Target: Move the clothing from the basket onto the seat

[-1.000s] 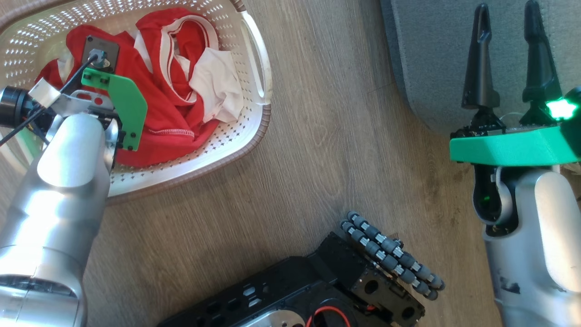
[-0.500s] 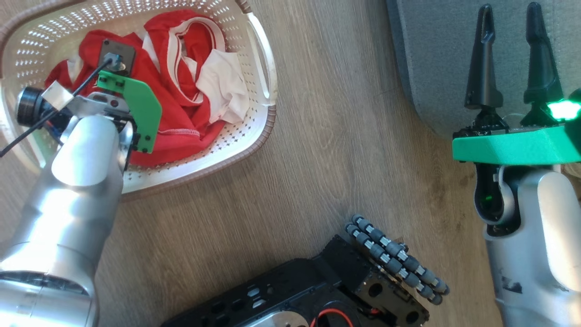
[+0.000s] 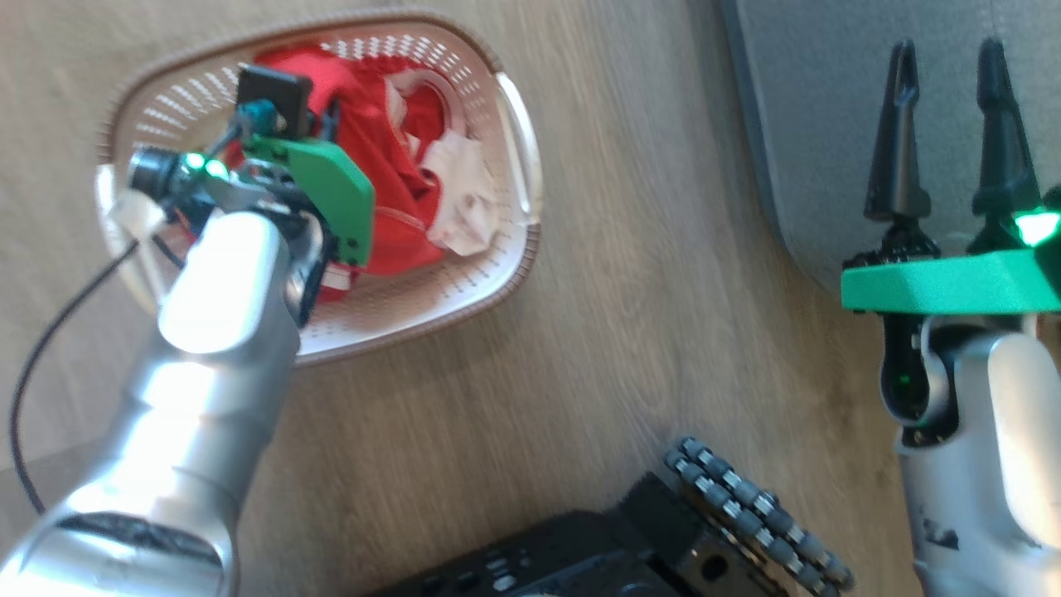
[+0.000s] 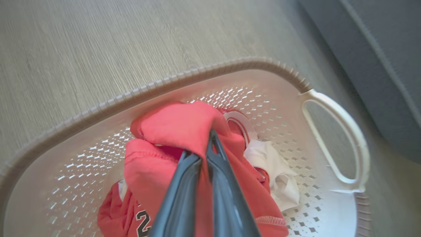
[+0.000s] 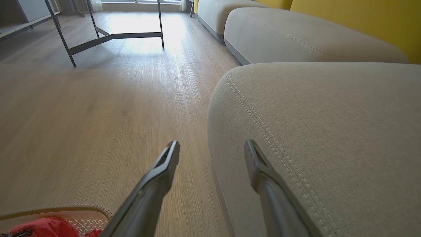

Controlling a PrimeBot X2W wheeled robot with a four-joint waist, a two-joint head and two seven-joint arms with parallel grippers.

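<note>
**Clothing (image 4: 171, 125) heaped in basket (image 3: 464, 282), seat (image 3: 829, 99) off to the side**

The clothing was red fabric with white trim and a white panel. It lay crumpled inside the basket, with one fold raised in a peak. A printed numeral 2 showed on a lower fold. The basket was oval, cream and perforated, with a brown woven-look rim and a loop handle, and sat upright on the wood floor (image 3: 630, 348). The seat was a large grey cushion with a rounded edge and pale stitch lines, near the basket but apart.

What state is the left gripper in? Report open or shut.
Shut on the clothing: the left gripper pinches a red fold, its fingers pressed together, inside the basket.
</note>
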